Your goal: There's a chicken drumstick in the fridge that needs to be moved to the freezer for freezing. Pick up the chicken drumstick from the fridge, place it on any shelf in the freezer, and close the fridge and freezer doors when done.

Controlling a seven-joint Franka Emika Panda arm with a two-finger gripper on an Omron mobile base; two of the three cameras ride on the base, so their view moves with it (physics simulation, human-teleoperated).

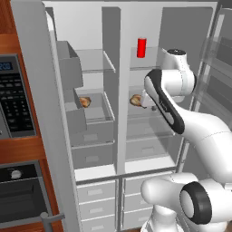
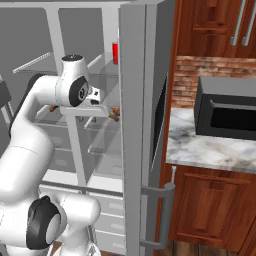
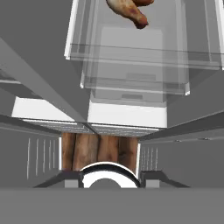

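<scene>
- The lumpy golden-brown chicken drumstick (image 1: 136, 100) lies on a thin clear glass shelf (image 1: 149, 115) in the right-hand section of the tall grey side-by-side unit, well below the red can (image 1: 142, 47).
- The white arm's two-finger gripper (image 1: 149, 105) sits just beside the drumstick, on its right in the left base view.
- In the hand view the drumstick (image 3: 128, 10) lies at the top edge, its long axis slanting across the frame.
- The gripper stands open and holds nothing.
</scene>
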